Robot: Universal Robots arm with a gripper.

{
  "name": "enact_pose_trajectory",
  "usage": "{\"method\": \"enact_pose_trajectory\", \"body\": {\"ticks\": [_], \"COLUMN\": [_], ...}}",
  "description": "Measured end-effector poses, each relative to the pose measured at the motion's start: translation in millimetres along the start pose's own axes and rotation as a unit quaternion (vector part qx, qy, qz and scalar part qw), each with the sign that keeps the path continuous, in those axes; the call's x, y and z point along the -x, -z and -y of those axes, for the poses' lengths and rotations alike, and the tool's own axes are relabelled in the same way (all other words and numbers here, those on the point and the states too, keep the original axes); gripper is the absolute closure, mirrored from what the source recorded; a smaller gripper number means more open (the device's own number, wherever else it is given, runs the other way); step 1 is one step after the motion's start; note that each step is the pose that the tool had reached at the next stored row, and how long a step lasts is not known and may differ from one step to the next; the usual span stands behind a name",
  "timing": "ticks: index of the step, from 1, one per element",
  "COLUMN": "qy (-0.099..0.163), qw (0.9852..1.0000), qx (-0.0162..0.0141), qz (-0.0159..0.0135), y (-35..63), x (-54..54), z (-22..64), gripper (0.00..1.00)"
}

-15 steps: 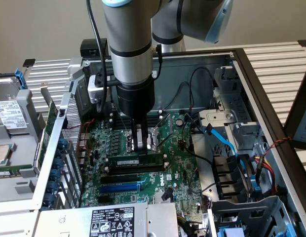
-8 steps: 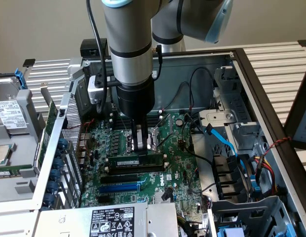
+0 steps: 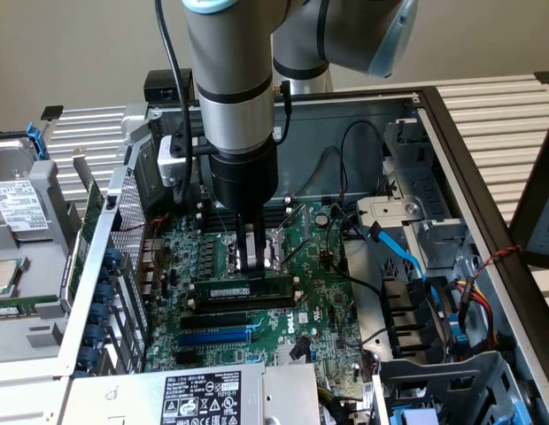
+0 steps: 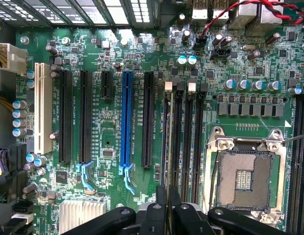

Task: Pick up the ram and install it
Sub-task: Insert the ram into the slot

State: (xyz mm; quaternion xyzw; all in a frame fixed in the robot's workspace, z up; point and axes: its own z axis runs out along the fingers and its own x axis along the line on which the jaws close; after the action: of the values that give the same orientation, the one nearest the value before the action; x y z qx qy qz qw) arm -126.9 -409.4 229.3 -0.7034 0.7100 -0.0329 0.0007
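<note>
Case [image 3: 452,133]: open on top.
Motherboard [image 3: 323,297]: green, on the case floor, with a bare processor socket [image 4: 242,178] and a blue expansion slot [image 4: 126,122].
Arm [image 3: 230,88]: pointing straight down over the board's middle.
Gripper [image 3: 250,264]: fingers clenched on the top edge of the ram [image 3: 248,289].
Ram: upright in the memory slot nearest the blue expansion slot, at the board's middle; whether it is fully seated, cannot tell.

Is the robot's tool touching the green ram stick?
Touching. In the wrist view the ram runs edge-on into the tool, whose two fingers press on it with no gap.
</note>
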Motion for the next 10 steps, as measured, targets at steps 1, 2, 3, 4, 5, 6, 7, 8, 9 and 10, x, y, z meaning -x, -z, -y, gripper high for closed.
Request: {"method": "enact_pose_trajectory", "body": {"ticks": [1, 2, 3, 4, 5, 6, 7, 8, 9, 10], "qy": [0.0, 0.0, 0.0, 0.0, 0.0, 0.0, 0.0, 0.0, 0.0, 0.0], "qw": [1.0, 1.0, 1.0, 1.0, 1.0, 1.0, 1.0, 1.0, 1.0, 1.0], "qx": [0.0, -0.0001, -0.0002, -0.0002, -0.0003, -0.0003, -0.0004, -0.0005, -0.0006, -0.0007], "qz": [0.0, 0.0001, 0.0001, 0.0001, 0.0001, 0.0001, 0.0001, 0.0, 0.0, 0.0], "y": [0.0, -0.1, -0.1, -0.2, -0.2, -0.3, -0.4, -0.5, -0.5, -0.5], "x": [-0.3, -0.6, -0.8, -0.8, -1.0, -1.0, -1.1, -1.1, -1.1, -1.0], "z": [0.0, 0.0, 0.0, -0.1, -0.1, -0.2, -0.2, -0.3, -0.4, -0.4], "gripper": [0.87, 0.87, 0.87, 0.87, 0.87, 0.87, 0.87, 0.87, 0.87, 0.87]}}
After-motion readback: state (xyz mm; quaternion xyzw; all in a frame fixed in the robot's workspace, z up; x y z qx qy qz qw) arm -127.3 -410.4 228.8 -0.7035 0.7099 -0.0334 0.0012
